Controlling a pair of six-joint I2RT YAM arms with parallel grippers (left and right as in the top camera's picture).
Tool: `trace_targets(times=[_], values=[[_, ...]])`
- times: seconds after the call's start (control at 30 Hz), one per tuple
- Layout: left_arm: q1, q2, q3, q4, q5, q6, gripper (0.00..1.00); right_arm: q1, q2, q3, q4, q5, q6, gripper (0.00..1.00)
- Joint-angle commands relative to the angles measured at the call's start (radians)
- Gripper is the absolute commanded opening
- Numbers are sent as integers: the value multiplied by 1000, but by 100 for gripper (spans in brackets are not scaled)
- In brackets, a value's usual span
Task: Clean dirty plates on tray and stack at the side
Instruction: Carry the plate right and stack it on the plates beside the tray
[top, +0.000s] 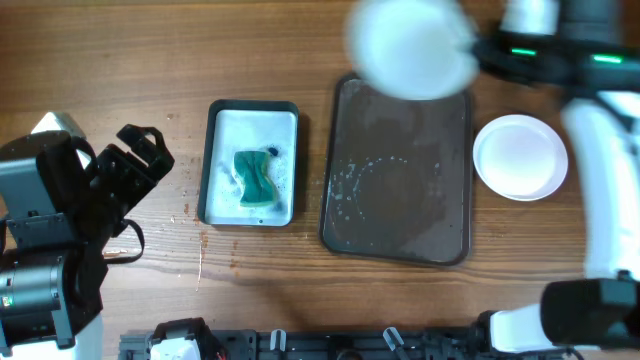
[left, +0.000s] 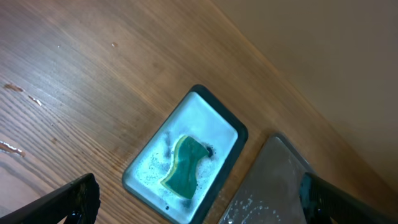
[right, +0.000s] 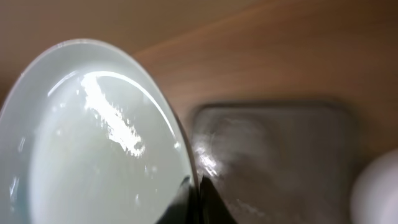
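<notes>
Holding one plate (top: 410, 48) by its rim in our clamped right gripper (right: 198, 199) above the wet tray (top: 400, 240), likely bound for the side plate (top: 520, 157); left gripper (top: 148, 152) spread, empty.

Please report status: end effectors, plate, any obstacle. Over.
Left end effector open, apart from sponge dish. Right end effector shut on plate, lifted over far end of tray. Second plate beside tray. Path unobstructed.
</notes>
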Motion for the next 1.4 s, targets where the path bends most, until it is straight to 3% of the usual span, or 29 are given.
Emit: trace_targets(times=[0.0, 0.13, 0.27, 0.47, 0.6, 0.63, 0.73, 0.87, 1.0, 1.1, 1.13, 1.17, 1.37], values=[[7, 0, 13, 3, 11, 5, 100, -252, 7, -29, -110, 158, 11, 4], [7, 0, 13, 3, 11, 5, 100, -458, 51, -179, -84, 210, 15, 4], [7, 0, 13, 2, 11, 5, 100, -581, 96, -439, 27, 136, -21, 4], [7, 0, 13, 3, 11, 5, 100, -537, 95, -524, 86, 203, -64, 5], [7, 0, 13, 3, 11, 5, 100, -500, 50, -522, 101, 131, -133, 57], [7, 0, 13, 2, 11, 5, 100, -482, 12, -522, 107, 114, -140, 62], [7, 0, 13, 3, 11, 5, 100, -411, -150, -519, 111, 36, -157, 64], [7, 0, 13, 2, 11, 5, 100, -222, -434, -495, 80, -9, -175, 59], [7, 0, 13, 3, 11, 5, 100, -6, -628, -495, 64, -218, -279, 58], [7, 0, 13, 2, 11, 5, 100, 149, -707, -496, 27, -247, -279, 74], [7, 0, 13, 3, 11, 5, 100, 186, -722, -496, 13, -247, -276, 84], [7, 0, 13, 2, 11, 5, 100, 246, -744, -496, -21, -246, -275, 100], [7, 0, 13, 3, 11, 5, 100, 327, -742, -496, -61, -235, -118, 100]])
